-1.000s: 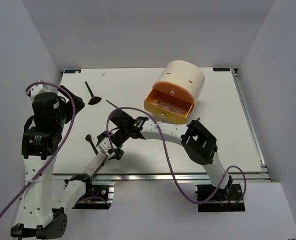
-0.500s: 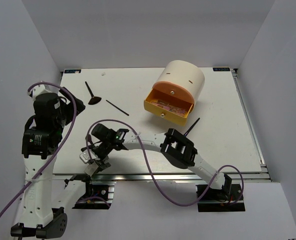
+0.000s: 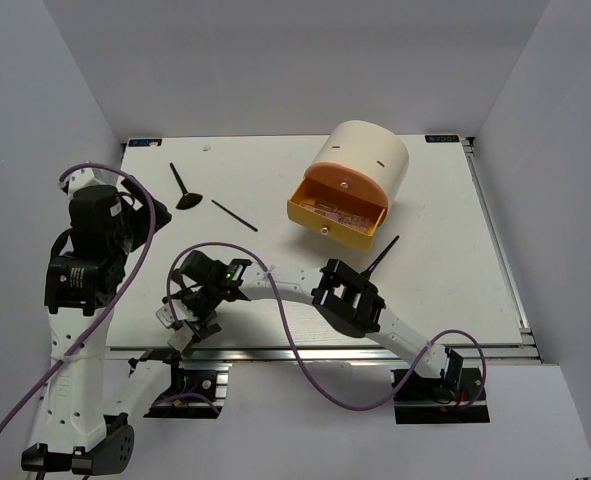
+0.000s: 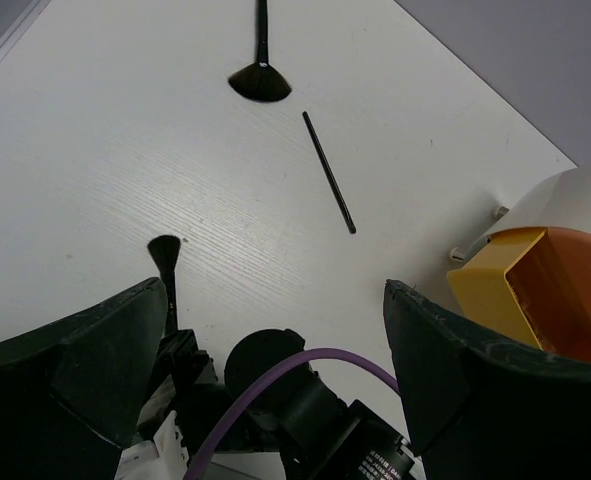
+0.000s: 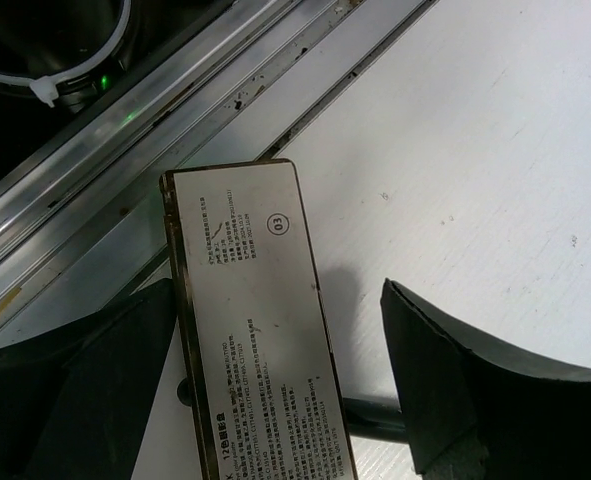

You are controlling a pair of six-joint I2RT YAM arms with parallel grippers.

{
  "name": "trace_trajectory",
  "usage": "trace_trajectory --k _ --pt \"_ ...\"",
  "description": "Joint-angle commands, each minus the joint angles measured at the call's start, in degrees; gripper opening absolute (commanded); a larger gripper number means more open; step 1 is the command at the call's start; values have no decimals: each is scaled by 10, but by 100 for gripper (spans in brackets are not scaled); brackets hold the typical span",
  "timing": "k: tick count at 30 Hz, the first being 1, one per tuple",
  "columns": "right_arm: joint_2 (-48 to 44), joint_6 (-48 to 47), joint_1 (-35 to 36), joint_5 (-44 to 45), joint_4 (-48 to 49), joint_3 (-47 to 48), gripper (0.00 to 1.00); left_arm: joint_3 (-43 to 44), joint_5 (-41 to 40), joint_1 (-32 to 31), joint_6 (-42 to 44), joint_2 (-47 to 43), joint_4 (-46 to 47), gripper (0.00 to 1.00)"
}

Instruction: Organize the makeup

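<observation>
Right gripper [image 5: 275,300] has slid nearer, compact [image 5: 250,340] seemingly between its spread fingers [image 5: 460,385]

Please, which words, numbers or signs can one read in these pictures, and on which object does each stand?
"03", in a circle: on the upward face of the silvery-beige compact, right wrist view.
Small print lines on that same face: too small to read.
Blue stickers at the far corners of the table: too small to read.
No other text is readable.

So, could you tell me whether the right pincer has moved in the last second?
Yes. The right pincer has gone left and nearer the near edge of the table, away from the drawer unit, and is over the compact.
</observation>
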Motion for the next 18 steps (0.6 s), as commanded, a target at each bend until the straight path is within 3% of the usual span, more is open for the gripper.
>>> trace_trajectory --k 1,13,18 --pt "8 -31 -2 44 -52 10 85 8 4 1 12 -1 1 98" --pt "16 -27 -6 64 -108 7 68 5 6 1 11 -6 1 98" --pt "23 -18 -6 98 -113 6 72 1 7 1 4 -10 -1 98"
